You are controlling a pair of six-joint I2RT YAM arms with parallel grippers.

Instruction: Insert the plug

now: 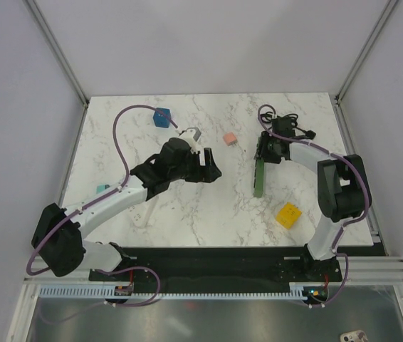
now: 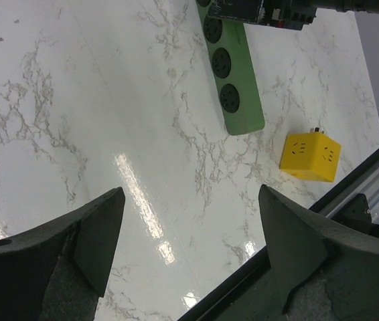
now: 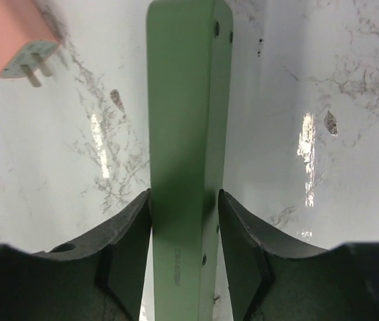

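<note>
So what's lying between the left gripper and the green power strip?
Nothing. In the left wrist view only bare marble table runs from the open left gripper to the green power strip.

On the table (image 1: 208, 214), the power strip (image 1: 259, 178) ran from twelve to six o'clock, right of centre, its far end clasped between the right gripper's (image 3: 184, 194) fingers. The two-pin plug (image 1: 230, 139) lay apart at its eleven o'clock, and the cube adapter (image 1: 289, 214) at its five o'clock. A blue block (image 1: 162, 117) sat well apart at ten o'clock.
</note>
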